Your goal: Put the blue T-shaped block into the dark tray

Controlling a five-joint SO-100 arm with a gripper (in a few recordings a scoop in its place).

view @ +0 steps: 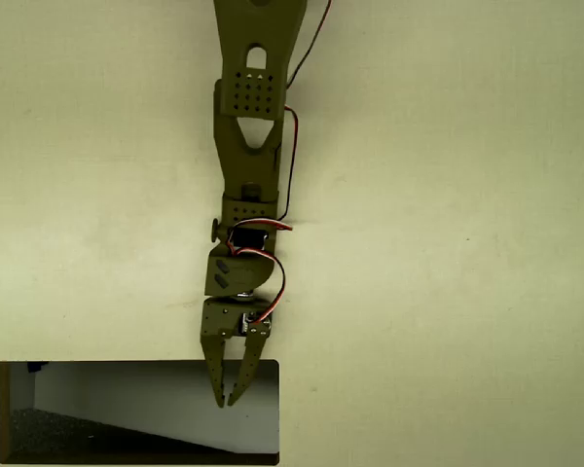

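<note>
My gripper (228, 401) hangs over the dark tray (136, 365), fingers nearly closed on nothing (I can't spot any blue block), so maybe it's done

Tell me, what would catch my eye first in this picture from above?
First, the olive-green arm reaching down from the top edge over the pale table, red and black wires looping along it. Its tool points down with its tips close together, over the upper edge of the dark tray at the bottom left. The tray shows a pale slanted wall and a black speckled floor.
</note>
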